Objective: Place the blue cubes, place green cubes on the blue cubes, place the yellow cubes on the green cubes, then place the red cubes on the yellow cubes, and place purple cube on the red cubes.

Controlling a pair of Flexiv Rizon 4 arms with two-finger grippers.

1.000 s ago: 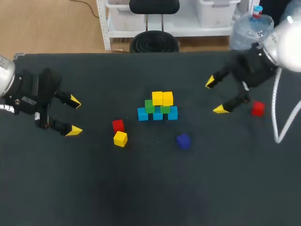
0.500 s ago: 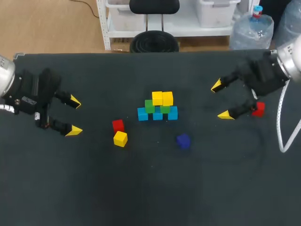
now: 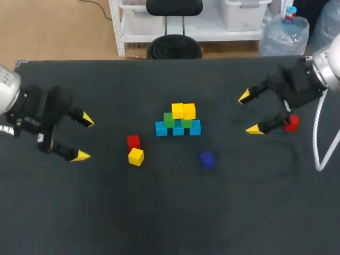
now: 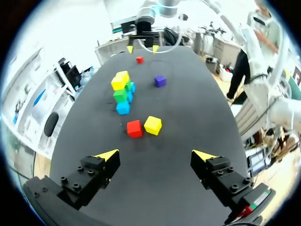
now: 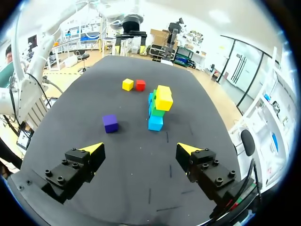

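In the head view a cube stack stands mid-table: three blue cubes [image 3: 178,129] in a row, two green cubes [image 3: 169,120] on them, two yellow cubes [image 3: 184,111] on top. Loose on the table are a red cube [image 3: 133,141], a yellow cube [image 3: 136,156] and a purple cube [image 3: 207,159]. A second red cube [image 3: 290,122] lies beside my right arm's finger. My left gripper [image 3: 84,138] stands open left of the loose pair. My right gripper [image 3: 249,112] stands open right of the stack. Neither holds anything. The left wrist view has the red cube [image 4: 134,128] and yellow cube [image 4: 153,125] ahead of its gripper [image 4: 155,155]. In the right wrist view the purple cube [image 5: 111,123] and the stack [image 5: 159,107] lie ahead of its gripper [image 5: 140,149].
The dark table [image 3: 170,212] carries nothing else. Its far edge runs behind both grippers, and a white cable [image 3: 317,138] hangs from my right arm over the table's right side.
My right gripper drew back to the right, away from the stack, then stopped beside the far red cube. My left gripper shifted slightly toward the near edge. No cube moved.
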